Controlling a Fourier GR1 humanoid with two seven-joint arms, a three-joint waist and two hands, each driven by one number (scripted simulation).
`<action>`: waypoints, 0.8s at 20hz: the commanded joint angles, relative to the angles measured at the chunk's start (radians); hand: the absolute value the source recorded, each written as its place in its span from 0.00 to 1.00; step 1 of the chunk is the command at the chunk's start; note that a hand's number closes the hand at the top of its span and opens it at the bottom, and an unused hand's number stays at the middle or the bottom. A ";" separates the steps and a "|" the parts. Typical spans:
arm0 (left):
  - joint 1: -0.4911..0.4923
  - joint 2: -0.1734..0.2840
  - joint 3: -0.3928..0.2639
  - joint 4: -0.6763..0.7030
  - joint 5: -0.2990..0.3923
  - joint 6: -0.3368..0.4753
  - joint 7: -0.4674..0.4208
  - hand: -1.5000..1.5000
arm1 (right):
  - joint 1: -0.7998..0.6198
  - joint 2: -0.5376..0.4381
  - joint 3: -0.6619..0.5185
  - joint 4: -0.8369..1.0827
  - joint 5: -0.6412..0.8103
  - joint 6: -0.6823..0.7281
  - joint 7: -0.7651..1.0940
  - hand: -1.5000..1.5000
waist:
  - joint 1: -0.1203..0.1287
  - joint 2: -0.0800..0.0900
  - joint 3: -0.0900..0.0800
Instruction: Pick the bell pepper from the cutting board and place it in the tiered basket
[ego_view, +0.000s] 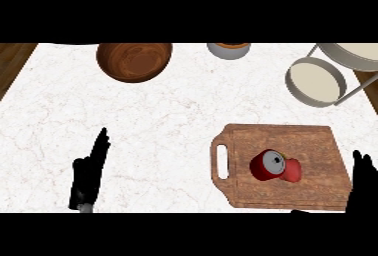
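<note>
**Pepper waits on the board, both hands empty**

Plainly, nothing has been taken up yet. A drink can (277, 166) lies on its side near the middle of the cutting board (310, 137), red, with a pale round end turned up toward the view and the smaller red bell pepper close at its right. The board sits on the white marble table (170, 120), its handle slot toward the left.

The right hand (362, 180) shows at the view's right edge, just beside the board's right side, fingers straight and pointing up, holding nothing. The left hand (90, 172) rests low on the left, well apart from the board, fingers likewise straight and empty.

As to handling, a pepper of this kind is likely light and hollow, with a smooth, waxy skin that can slide under the fingers, and walls that give a little if squeezed. It may roll when touched. The best hold is probably across its widest part, thumb on one flank and fingers on the other, rather than on the can beside it.

The tiered basket (317, 82) stands at the far right corner, two shallow round trays on a slanting frame, beyond the board. A wooden bowl (134, 60) and a small grey cup (228, 50) stand along the far edge, out of the way.
</note>
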 joint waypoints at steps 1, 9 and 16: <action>-0.006 0.010 0.009 -0.004 -0.005 -0.016 0.022 0.50 | -0.087 0.056 0.059 0.098 0.089 0.117 0.115 0.00 | -0.005 -0.001 0.001; 0.080 -0.012 0.019 -0.072 -0.046 -0.008 0.006 0.50 | -0.260 0.171 0.009 0.175 0.071 0.210 0.128 0.00 | -0.010 -0.003 0.001; 0.084 -0.018 0.030 -0.034 -0.023 -0.057 -0.018 0.50 | -0.339 0.205 0.004 0.323 0.063 0.273 0.233 0.00 | 0.000 -0.001 0.001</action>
